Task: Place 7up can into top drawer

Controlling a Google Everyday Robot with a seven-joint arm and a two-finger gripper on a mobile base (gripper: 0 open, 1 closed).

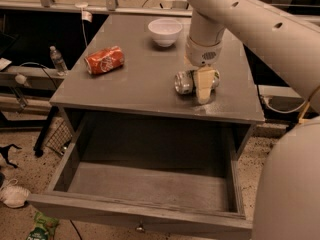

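Note:
The 7up can [183, 81] is a small silver can lying on its side on the grey cabinet top [140, 84], right of the middle. My gripper [203, 85] comes down from the white arm and sits over the can's middle, with both ends showing. The top drawer [150, 213] is pulled wide open below the cabinet top. Its inside shows nothing in it, and a small metal knob [140, 228] sits on its front panel.
An orange-red soda can [104, 60] lies on the left of the cabinet top. A white bowl [165, 31] stands at the back. A water bottle [58, 59] stands left of the cabinet. A shoe [12, 194] and a green packet [42, 226] lie on the floor.

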